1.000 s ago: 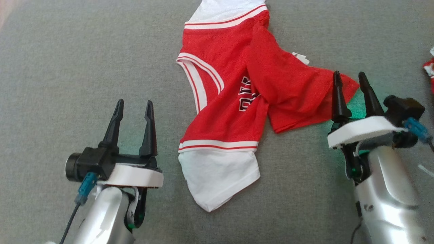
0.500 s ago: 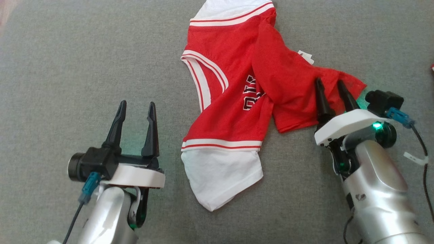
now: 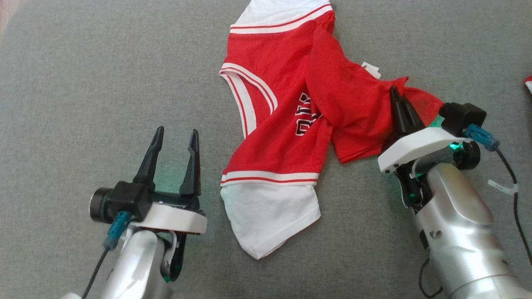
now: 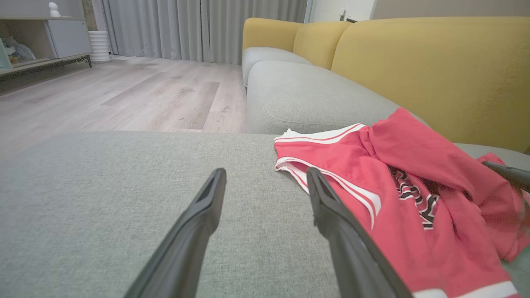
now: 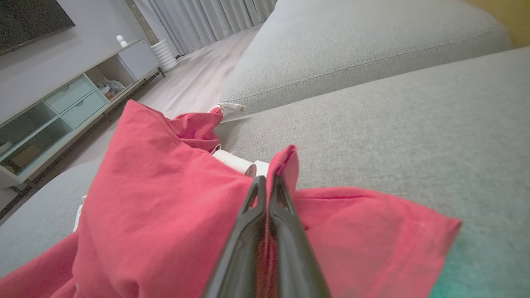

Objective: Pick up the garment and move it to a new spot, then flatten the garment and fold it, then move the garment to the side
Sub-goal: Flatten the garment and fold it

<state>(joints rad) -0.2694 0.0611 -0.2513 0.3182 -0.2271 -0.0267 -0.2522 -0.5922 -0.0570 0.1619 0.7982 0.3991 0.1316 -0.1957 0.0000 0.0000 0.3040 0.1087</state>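
Left gripper (image 3: 177, 131) (image 4: 266, 171): you had its two fingers spread wide with nothing between them, near the garment's lower left edge but apart from it.
Sofa seat (image 3: 83, 83): grey fabric, and it carried everything you were working on.
Garment (image 3: 282, 95) (image 4: 393, 198) (image 5: 157, 186): the red jersey with white trim lay rumpled in the middle of the seat, white panels at its near and far ends. One red flap was folded across the dark lettering and reached out to the right.
White tag (image 3: 371, 69): it stuck out at the flap's far edge.
Right gripper (image 3: 395, 89) (image 5: 268, 179): you had its fingers pressed together, pinching the red cloth at the flap's right end. A small peak of fabric stood up at the fingertips.
Yellow backrest (image 4: 434, 74): it rose behind the garment in the left wrist view.
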